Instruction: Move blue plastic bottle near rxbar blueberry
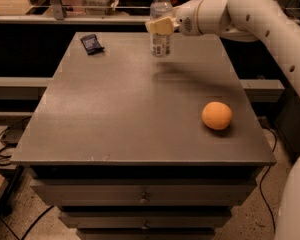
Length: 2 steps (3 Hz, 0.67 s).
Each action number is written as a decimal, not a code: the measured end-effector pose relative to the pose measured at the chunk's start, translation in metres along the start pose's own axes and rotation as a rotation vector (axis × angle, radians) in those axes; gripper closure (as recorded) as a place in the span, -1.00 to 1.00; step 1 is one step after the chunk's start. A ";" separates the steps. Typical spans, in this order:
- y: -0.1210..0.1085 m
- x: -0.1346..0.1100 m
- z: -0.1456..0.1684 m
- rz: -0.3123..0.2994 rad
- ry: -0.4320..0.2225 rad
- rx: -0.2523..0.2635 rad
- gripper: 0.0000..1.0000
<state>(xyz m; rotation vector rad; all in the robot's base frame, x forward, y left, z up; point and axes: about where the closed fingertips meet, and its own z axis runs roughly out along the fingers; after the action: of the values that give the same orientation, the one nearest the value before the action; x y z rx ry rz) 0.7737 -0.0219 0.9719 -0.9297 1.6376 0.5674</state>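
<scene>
The blue plastic bottle is clear with a white cap and a pale label. It is held upright over the far middle of the table. My gripper reaches in from the right and is shut on the bottle's middle, its pale fingers wrapped around it. I cannot tell whether the bottle's base touches the tabletop. The rxbar blueberry, a small flat dark navy wrapper, lies at the far left of the table, well to the left of the bottle.
A round orange sits at the right of the grey table. My white arm spans the upper right. Drawers are below the table's front edge. A rail and clutter run behind the table.
</scene>
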 end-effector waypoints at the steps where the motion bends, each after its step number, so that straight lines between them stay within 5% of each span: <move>1: 0.028 -0.007 0.044 0.009 -0.039 -0.027 1.00; 2: 0.043 -0.006 0.071 0.009 -0.045 -0.031 1.00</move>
<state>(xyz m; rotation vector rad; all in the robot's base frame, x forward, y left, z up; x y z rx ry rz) 0.7799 0.0590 0.9542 -0.9270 1.5973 0.6173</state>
